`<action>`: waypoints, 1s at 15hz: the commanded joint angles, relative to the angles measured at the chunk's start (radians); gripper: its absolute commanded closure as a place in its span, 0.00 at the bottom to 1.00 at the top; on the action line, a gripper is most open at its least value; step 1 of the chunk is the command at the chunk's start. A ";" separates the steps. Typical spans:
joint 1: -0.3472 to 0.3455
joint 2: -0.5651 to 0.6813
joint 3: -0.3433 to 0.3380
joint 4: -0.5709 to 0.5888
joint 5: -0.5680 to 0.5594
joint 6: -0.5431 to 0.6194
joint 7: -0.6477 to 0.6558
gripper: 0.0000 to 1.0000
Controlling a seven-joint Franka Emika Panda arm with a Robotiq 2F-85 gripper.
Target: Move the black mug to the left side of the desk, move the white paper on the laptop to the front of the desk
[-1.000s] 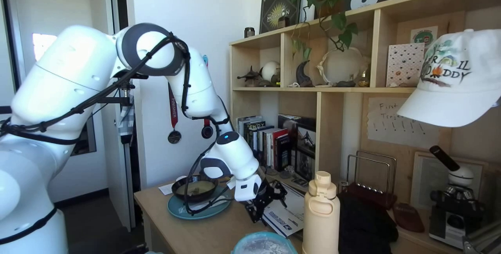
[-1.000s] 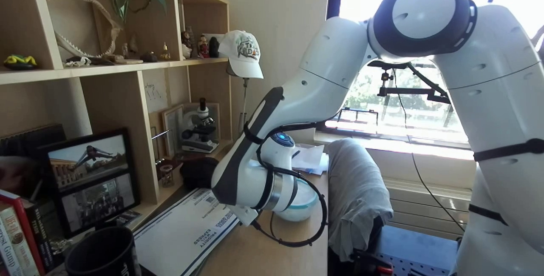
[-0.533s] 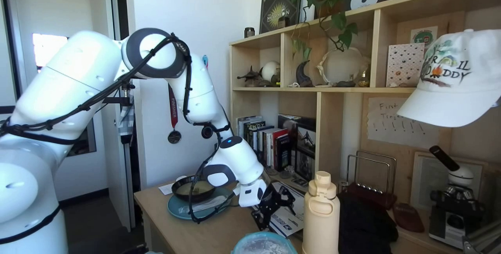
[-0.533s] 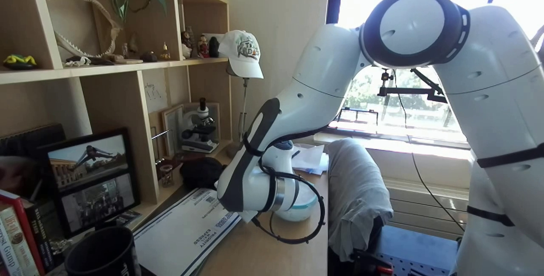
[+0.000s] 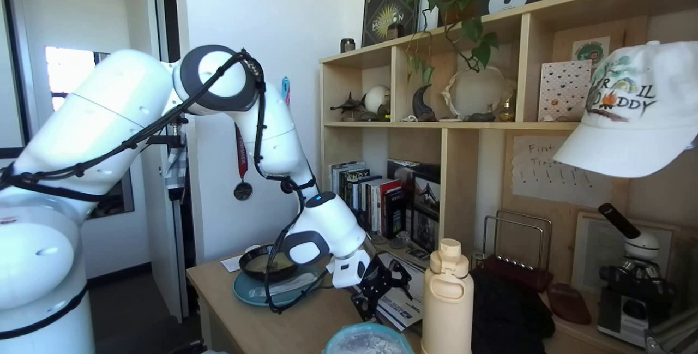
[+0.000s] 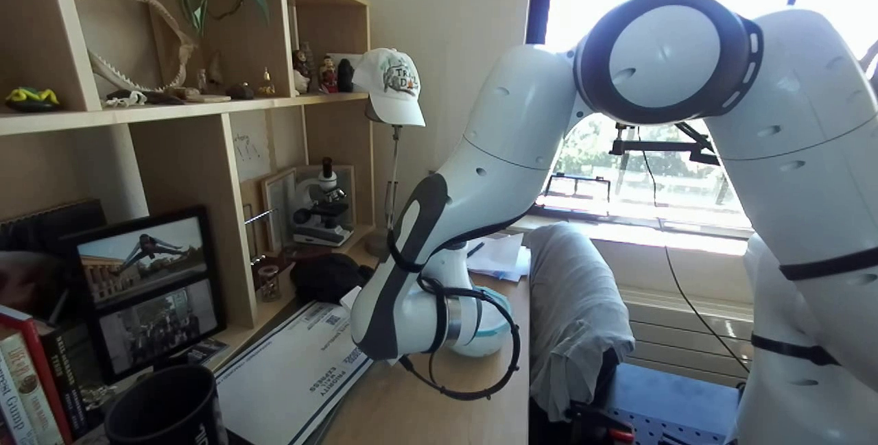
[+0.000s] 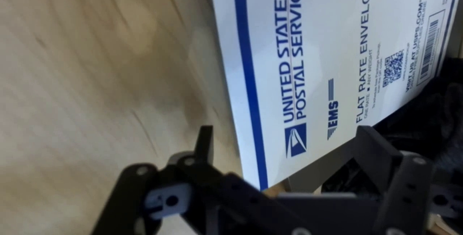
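Wrist view: the gripper (image 7: 285, 130) reaches up from the bottom of the frame with its fingers spread wide and nothing gripped, and the white paper (image 7: 318, 68) — printed with blue postal lettering — lies from top centre to the right, its corner pointing down between the fingers; whether a tip touches it I cannot tell. It rests on the laptop (image 7: 320, 170), which shows as a dark strip along the paper's lower-right edge. The black mug (image 6: 164, 407) stands ungripped at the lower left in an exterior view, so I judge the paper step to be in hand, with no grasp made yet. The next move calls for one finger under the paper's long left border and the other above it, then a pinch; thin paper could slide away, or a low finger might catch the laptop too. For room, the desk (image 7: 90, 83) spreads across the left of the wrist frame — that border looks the easiest entry. In an exterior view the cream bottle (image 5: 448, 305) and teal-rimmed bowl (image 5: 346, 332) crowd the bottom centre, while the blue plate (image 5: 246, 294) and dark bowl (image 5: 252, 269) sit further left, so a pull toward the desk's front edge would best pass between plate and teal-rimmed bowl.
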 commanded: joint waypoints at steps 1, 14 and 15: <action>0.041 0.021 -0.035 -0.009 -0.042 0.000 0.087 0.00; 0.250 0.078 -0.234 -0.015 -0.065 0.001 0.250 0.97; 0.257 0.078 -0.242 -0.016 -0.070 0.001 0.257 0.99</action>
